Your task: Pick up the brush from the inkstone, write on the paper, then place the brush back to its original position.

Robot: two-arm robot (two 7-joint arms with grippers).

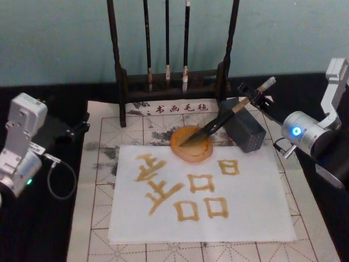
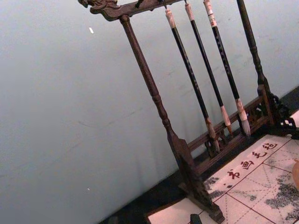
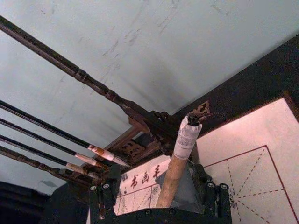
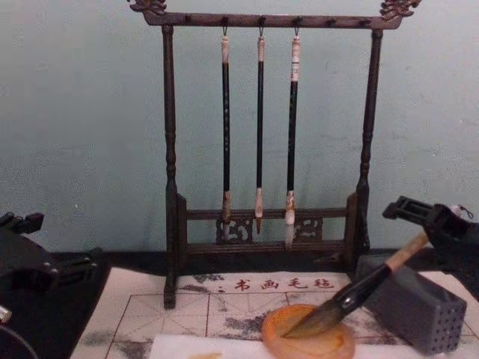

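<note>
The brush (image 1: 218, 123) lies tilted, its dark tip in the orange inkstone (image 1: 193, 154) and its tan handle leaning over the grey block (image 1: 245, 134). My right gripper (image 1: 252, 100) is at the upper handle. In the right wrist view its fingers (image 3: 105, 196) stand apart on either side of the brush (image 3: 180, 154), open and clear of the wood. The chest view shows the brush (image 4: 359, 292) slanting down into the inkstone (image 4: 329, 348). The white paper (image 1: 256, 218) carries several golden-brown characters. My left gripper (image 1: 79, 126) is parked at the far left.
A dark wooden rack (image 1: 169, 82) with three thin hanging brushes (image 4: 260, 134) stands behind the inkstone. A gridded felt mat (image 1: 103, 164) lies under the paper. The grey block (image 4: 419, 314) sits right of the inkstone, under my right arm.
</note>
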